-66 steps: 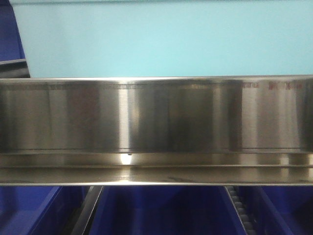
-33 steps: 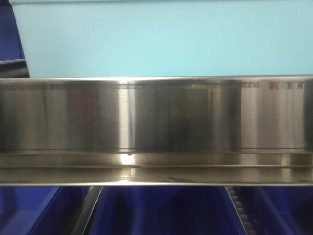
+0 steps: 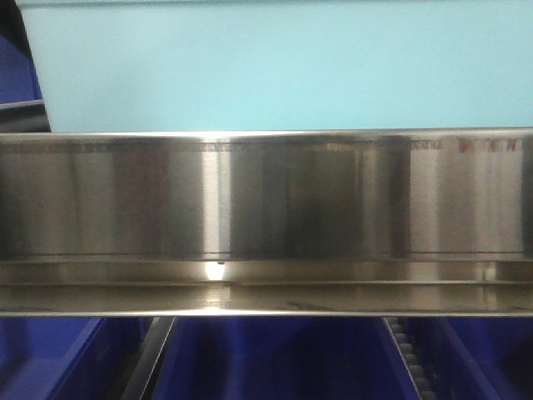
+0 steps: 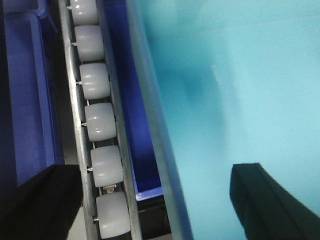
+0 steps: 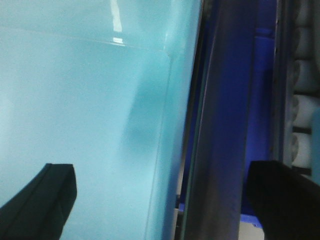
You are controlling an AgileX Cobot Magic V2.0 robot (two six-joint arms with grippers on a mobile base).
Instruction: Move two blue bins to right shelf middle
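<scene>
Closest to you in the left wrist view, the left tool [image 4: 155,195] shows only its two dark fingers [image 4: 40,205] at the bottom corners. They stand wide apart and nothing is clamped between them. Just past them a roller track [image 4: 97,125] of white rollers runs up the frame. A blue bin [image 4: 127,125] lies along its right side and more blue plastic along its left. A pale turquoise surface [image 4: 240,75] fills the right half of that view. You cannot tell from here whether it touches the fingers.

The right tool [image 5: 160,185] reads the same way in its own view, with the dark fingers [image 5: 40,200] spread to the lower corners and gripping nothing that shows. The turquoise surface [image 5: 75,100] covers the left of the frame. Beside it come a grey metal rail [image 5: 225,125], then a blue bin [image 5: 262,100], then white rollers [image 5: 302,75] at the right edge.

In the front view, a steel shelf edge [image 3: 266,200] crosses the whole frame. The blue bins [image 3: 275,358] sit below it, with a roller track [image 3: 408,358] running between two of them on the right. Above and behind the shelf edge is the turquoise surface [image 3: 275,67], and a strip of dark blue shows at the far left.
</scene>
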